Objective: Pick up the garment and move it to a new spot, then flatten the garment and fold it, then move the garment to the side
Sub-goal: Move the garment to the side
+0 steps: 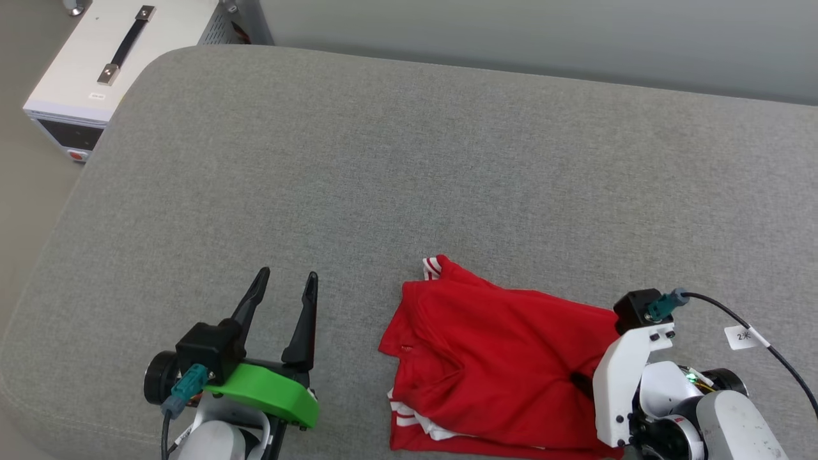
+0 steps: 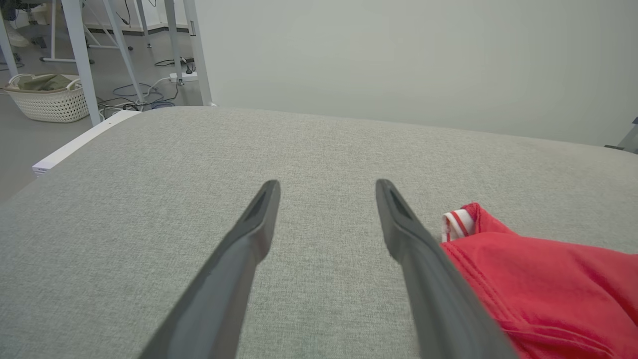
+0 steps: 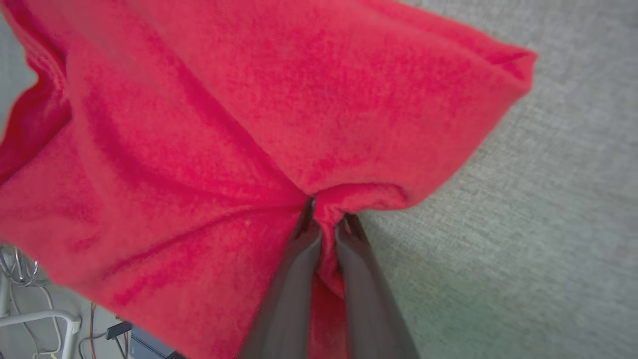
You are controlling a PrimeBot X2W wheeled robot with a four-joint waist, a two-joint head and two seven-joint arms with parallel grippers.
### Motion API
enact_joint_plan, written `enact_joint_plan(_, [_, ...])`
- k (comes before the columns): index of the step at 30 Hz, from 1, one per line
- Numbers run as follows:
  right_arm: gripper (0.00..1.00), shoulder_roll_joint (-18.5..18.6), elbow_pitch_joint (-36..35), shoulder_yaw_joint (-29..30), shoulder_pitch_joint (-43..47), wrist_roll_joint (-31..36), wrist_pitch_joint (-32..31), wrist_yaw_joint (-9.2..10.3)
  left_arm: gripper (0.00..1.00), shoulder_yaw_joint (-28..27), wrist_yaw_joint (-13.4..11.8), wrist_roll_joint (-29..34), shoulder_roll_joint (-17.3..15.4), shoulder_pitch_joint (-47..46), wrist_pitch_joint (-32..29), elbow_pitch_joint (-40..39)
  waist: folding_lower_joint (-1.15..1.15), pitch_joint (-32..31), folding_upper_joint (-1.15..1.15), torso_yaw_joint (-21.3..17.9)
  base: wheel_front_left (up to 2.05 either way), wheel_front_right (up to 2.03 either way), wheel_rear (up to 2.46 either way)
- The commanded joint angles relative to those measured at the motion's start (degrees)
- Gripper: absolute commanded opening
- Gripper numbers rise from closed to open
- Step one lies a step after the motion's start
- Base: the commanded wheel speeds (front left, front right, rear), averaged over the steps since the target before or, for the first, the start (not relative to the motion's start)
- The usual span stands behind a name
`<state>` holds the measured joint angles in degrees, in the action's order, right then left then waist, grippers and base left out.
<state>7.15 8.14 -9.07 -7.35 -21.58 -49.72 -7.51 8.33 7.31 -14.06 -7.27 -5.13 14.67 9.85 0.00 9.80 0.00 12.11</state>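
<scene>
Grey woven fabric covers the broad, round-cornered surface (image 1: 409,160), which takes up most of the head view. The garment (image 1: 498,358) lies on its near right part, close to the robot's edge. It is a bunched red heap with plain red cloth facing up. Its longest run goes diagonally, from a red-and-white striped corner that points away from the robot at the far left down to the near right. More white, striped trim peeks from under its near left edge. Creases fan across the cloth toward the right side.

A white case (image 1: 89,70) with a dark strap handle stands off the surface's far left corner.

The right gripper (image 3: 326,219) is at the garment's right edge. Its jaws are almost pressed together and pinch a small fold of red cloth between their tips, and the fabric puckers outward from that point. The left gripper (image 1: 286,276) sits well to the left of the garment, over bare grey fabric. Its jaws are spread wide and hold nothing. In the left wrist view the jaw nearer the garment (image 2: 548,289) overlaps the red hem, though whether it touches cannot be told.

A pale woven basket (image 2: 47,102) stands on the floor beyond the surface. A small white tag (image 1: 741,337) hangs on the right arm's cable.
</scene>
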Motion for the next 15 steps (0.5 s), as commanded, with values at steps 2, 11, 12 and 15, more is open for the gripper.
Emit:
enact_joint_plan(2, [0.00,1.54,0.86,-1.75,-0.14,-0.18,2.10,0.02,1.00,0.22,0.18,0.17,-0.01,-0.66,0.33,0.15,0.00,-1.23,0.00,-1.20,0.00,0.00,0.00])
enact_joint_plan(11, [0.00,15.91,-6.24,-9.08,-2.01,1.60,8.31,0.02,1.00,3.24,0.18,-0.74,-0.31,0.01,0.33,-0.21,0.00,-3.26,0.00,-6.94,0.00,0.00,0.00])
enact_joint_plan(12, [0.00,18.34,-7.33,-10.50,-2.47,1.65,8.77,0.02,1.00,3.85,0.18,-0.80,-0.35,0.01,0.33,-0.29,0.00,-3.32,0.00,-8.08,0.00,0.00,0.00])
enact_joint_plan(15, [0.00,24.59,-10.13,-13.60,-3.68,0.49,9.75,0.02,1.00,6.08,0.18,-0.83,-0.23,-0.20,0.33,-0.40,0.00,-3.24,0.00,-10.83,0.00,0.00,0.00])
